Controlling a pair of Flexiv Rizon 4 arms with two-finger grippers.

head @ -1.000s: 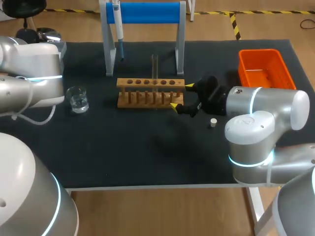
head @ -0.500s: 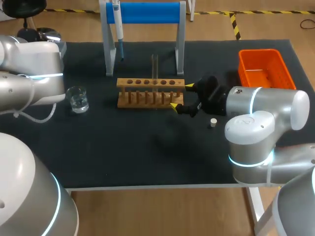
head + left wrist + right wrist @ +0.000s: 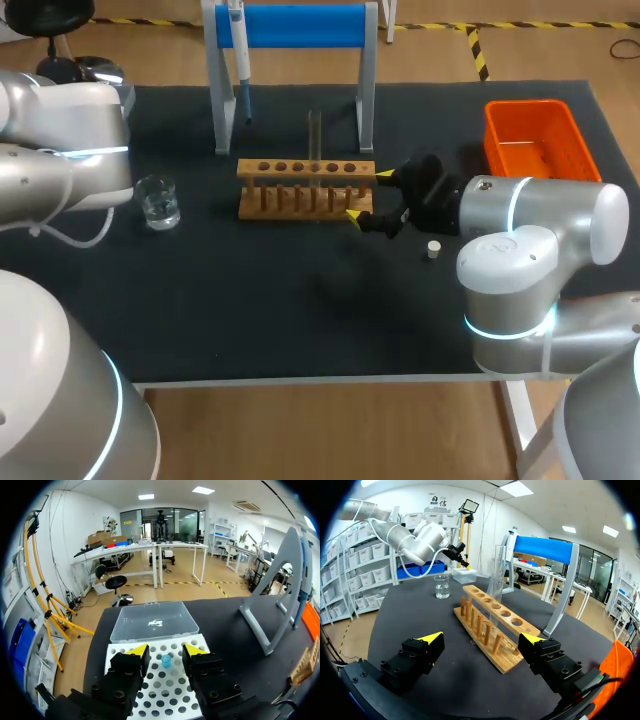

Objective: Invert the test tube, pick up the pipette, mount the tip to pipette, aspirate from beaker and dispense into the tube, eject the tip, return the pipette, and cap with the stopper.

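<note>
Black mat (image 3: 300,320) stretches from wooden rack (image 3: 305,188) to its 6 o'clock edge. Counted: one test tube (image 3: 314,135) stood in rack, one beaker (image 3: 157,200) at rack's 9 o'clock, one stopper (image 3: 433,249) at 4, one pipette (image 3: 238,50) hung at 11. Right gripper (image 3: 368,194) spread wide, empty, at rack's 3 o'clock end. Left gripper (image 3: 165,651) parted, nothing held, over tip tray (image 3: 165,692); one blue tip (image 3: 165,660) seen.

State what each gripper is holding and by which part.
Nothing is held. The left gripper hangs open over the white tip rack; the right gripper stands open at the end of the wooden rack.
</note>
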